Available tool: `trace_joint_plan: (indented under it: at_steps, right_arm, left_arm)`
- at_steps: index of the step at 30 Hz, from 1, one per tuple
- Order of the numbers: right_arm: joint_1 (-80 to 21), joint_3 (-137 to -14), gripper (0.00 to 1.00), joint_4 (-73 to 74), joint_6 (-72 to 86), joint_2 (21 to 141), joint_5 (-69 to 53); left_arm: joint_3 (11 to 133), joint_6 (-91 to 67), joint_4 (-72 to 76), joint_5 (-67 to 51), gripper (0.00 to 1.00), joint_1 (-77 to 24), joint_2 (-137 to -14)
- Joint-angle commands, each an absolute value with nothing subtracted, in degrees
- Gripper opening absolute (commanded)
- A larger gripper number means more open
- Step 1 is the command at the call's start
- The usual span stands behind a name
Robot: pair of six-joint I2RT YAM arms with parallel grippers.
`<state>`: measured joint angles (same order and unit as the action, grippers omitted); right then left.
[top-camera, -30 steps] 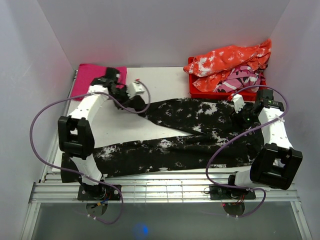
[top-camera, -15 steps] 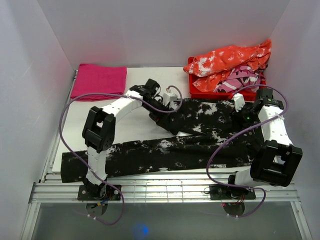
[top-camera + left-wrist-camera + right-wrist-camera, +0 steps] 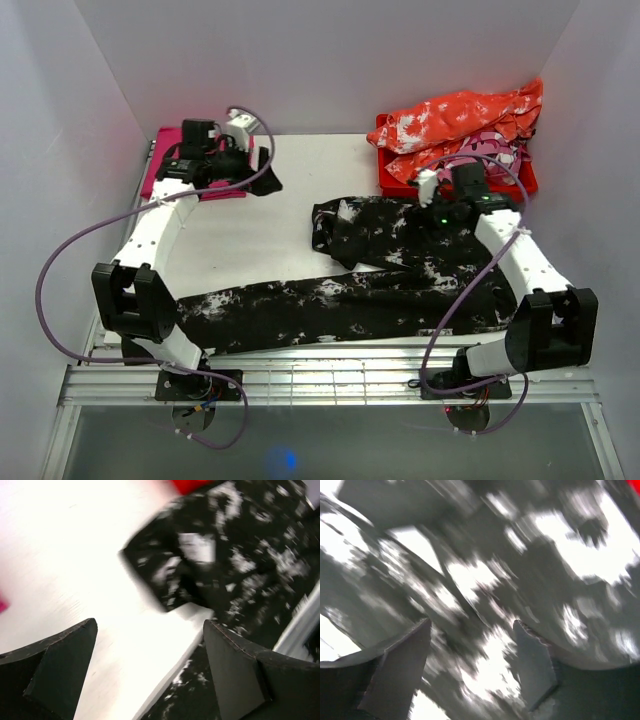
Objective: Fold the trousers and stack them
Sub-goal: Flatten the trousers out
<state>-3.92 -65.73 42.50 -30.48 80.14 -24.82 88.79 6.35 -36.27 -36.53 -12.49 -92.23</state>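
The trousers (image 3: 330,300) are spread on the table (image 3: 320,160): 1 leg is stretched along the near edge, while the other is doubled back toward the right, its cuff bunched mid-table. The fabric is judged soft, light and limp, so it is best pinched at a cuff or the waistband with both layers caught. The left gripper (image 3: 265,182) is held open and empty beside the magenta cloth (image 3: 165,165). The right gripper (image 3: 437,210) is spread open just over the doubled leg.
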Motion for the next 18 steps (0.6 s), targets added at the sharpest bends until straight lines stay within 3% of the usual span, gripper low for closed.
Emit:
trace_joint_plan:
  at_steps: [1, 6, 9, 14, 16, 18]
  right_arm:
    - [-18.67, -69.59, 0.81, 28.66, -13.2, 79.79, -20.23]
    - [-28.38, -79.09, 0.88, 30.14, 3.47, 92.71, -10.3]
    - [-34.26, -80.59, 0.9, 28.31, 5.27, 96.5, -1.98]
    - [-38.58, -80.59, 0.93, 25.31, 8.35, 100.7, -0.27]
    - [-38.93, -82.87, 0.91, 26.54, 8.7, 102.91, 2.89]
    - [-38.94, -83.67, 0.81, 27.42, 8.18, 105.55, 5.61]
  left_arm:
    - [85.26, -2.63, -34.72, -35.0, 0.98, -6.24, -89.83]
    - [81.31, -8.26, -32.09, -14.54, 0.98, -5.28, -83.77]
    - [78.93, -9.75, -30.24, -12.75, 0.98, -3.96, -79.82]
    - [75.15, -10.46, -29.36, -12.13, 0.98, -2.81, -75.94]
    - [74.53, -10.46, -29.09, -10.99, 0.98, -2.64, -74.8]
    - [73.66, -10.46, -28.57, -9.67, 0.98, -2.64, -74.18]
